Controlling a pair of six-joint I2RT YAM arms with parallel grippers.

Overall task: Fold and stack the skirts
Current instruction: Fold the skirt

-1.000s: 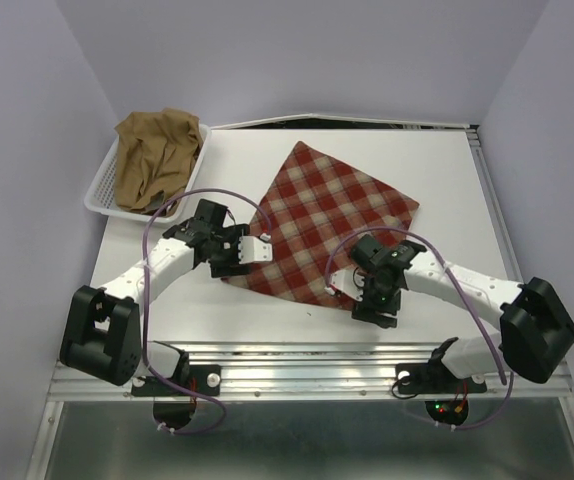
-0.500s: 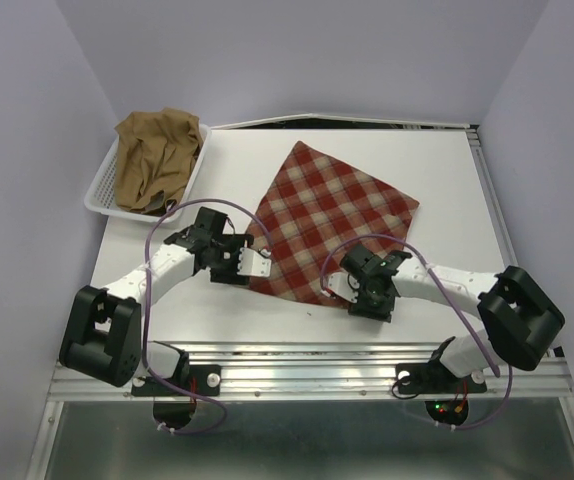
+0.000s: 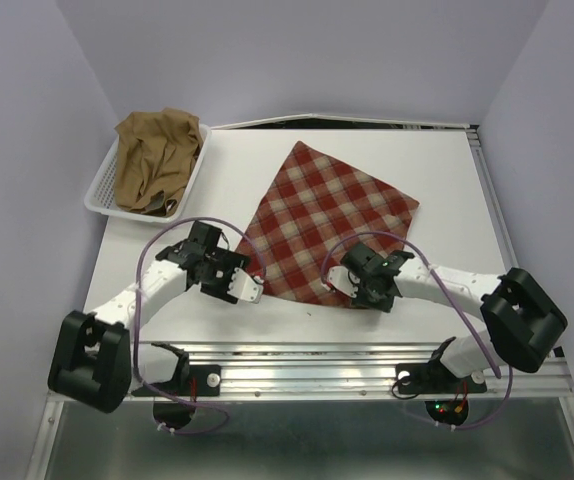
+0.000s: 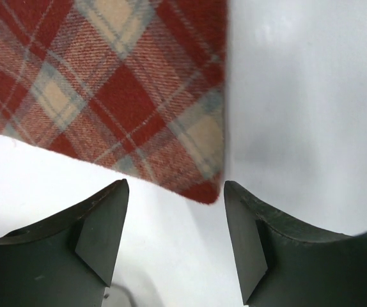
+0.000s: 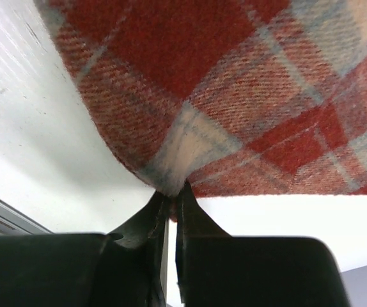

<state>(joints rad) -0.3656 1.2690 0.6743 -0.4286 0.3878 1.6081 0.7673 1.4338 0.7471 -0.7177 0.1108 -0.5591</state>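
Note:
The red-and-cream plaid skirt [image 3: 329,215] lies flat on the white table, turned like a diamond. My right gripper [image 3: 344,284] is at its near corner; in the right wrist view the gripper [image 5: 174,189] is shut on that corner of the plaid skirt [image 5: 234,83], and the cloth puckers at the tips. My left gripper [image 3: 251,289] is low at the skirt's left near corner. In the left wrist view it [image 4: 176,189] is open, with the plaid corner [image 4: 206,187] just ahead of the gap. The tan-brown skirt [image 3: 157,158] lies crumpled in the basket.
The white mesh basket [image 3: 98,199] stands at the table's back left corner. A metal rail [image 3: 307,362] runs along the near edge by the arm bases. Purple walls close in on the left, back and right.
My right gripper has closed on the plaid skirt's near corner. The left arm has moved nearer and lower to the skirt's left corner, its gripper still open.

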